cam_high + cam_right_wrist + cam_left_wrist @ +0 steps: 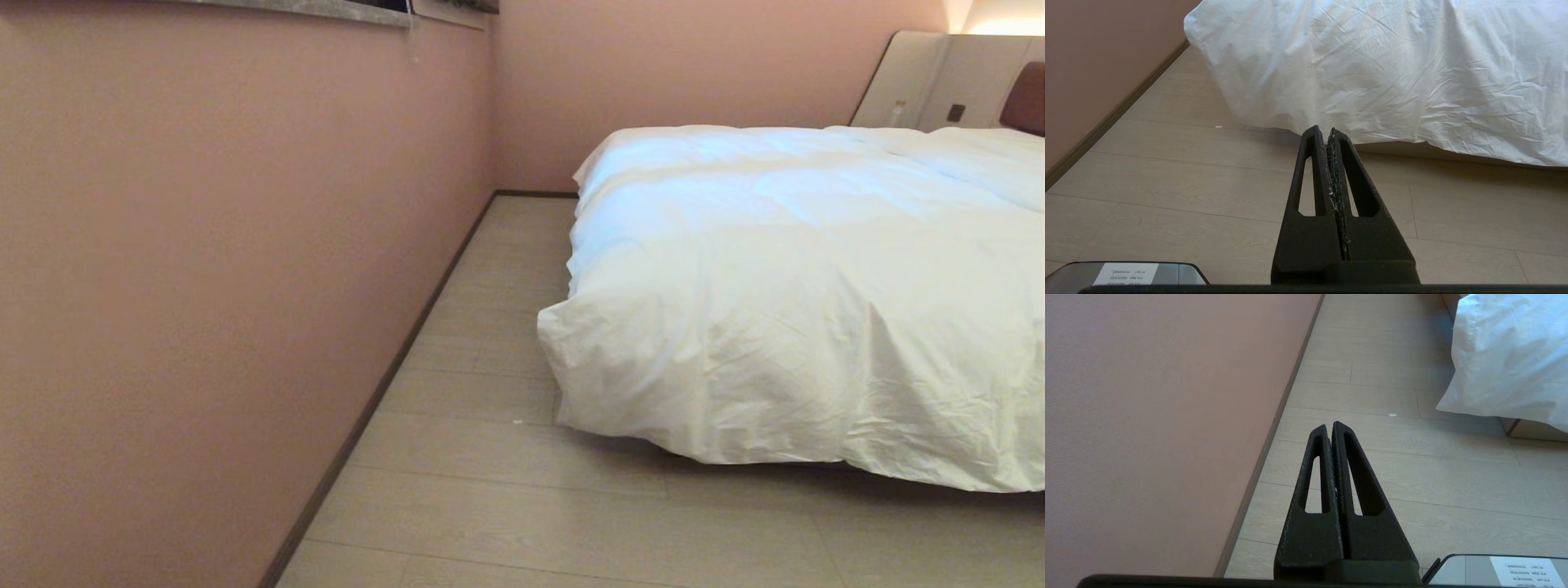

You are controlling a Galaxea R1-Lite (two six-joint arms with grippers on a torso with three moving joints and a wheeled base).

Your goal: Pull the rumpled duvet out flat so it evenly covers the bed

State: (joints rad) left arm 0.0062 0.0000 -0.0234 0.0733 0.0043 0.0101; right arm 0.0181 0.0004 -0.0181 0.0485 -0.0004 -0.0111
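a bedroom corner seen from the robot's head camera. a large white puffy duvet (pixel 800 302) lies spread over a low bed (pixel 939 82) on the right side of the view, its creased cover draping over the foot end and hanging down close to the floor (pixel 490 490). the duvet's near-left corner bulges outward past the side of the bed. at the far end, pale beige panels and a sliver of brown padded headboard (pixel 1030 98) stand against the back wall, with warm light glowing above them. a dusty pink wall (pixel 204 286) with a dark skirting strip runs along the left, leaving a lane of pale wood-look flooring between wall and bed. neither arm shows in the head view.

in the left wrist view, the left gripper (pixel 1329 426) points out over bare floor, its two black slotted fingers pressed together and holding nothing. the pink wall is on one side of it, and the duvet's hanging corner with a bit of the beige bed base (pixel 1531 430) under it lies well apart on the other side. a tiny white speck (pixel 1392 415) sits on the floor ahead.

in the right wrist view, the right gripper (pixel 1323 130) is likewise closed and empty, aimed toward the duvet's crumpled hanging edge, near it but not touching.
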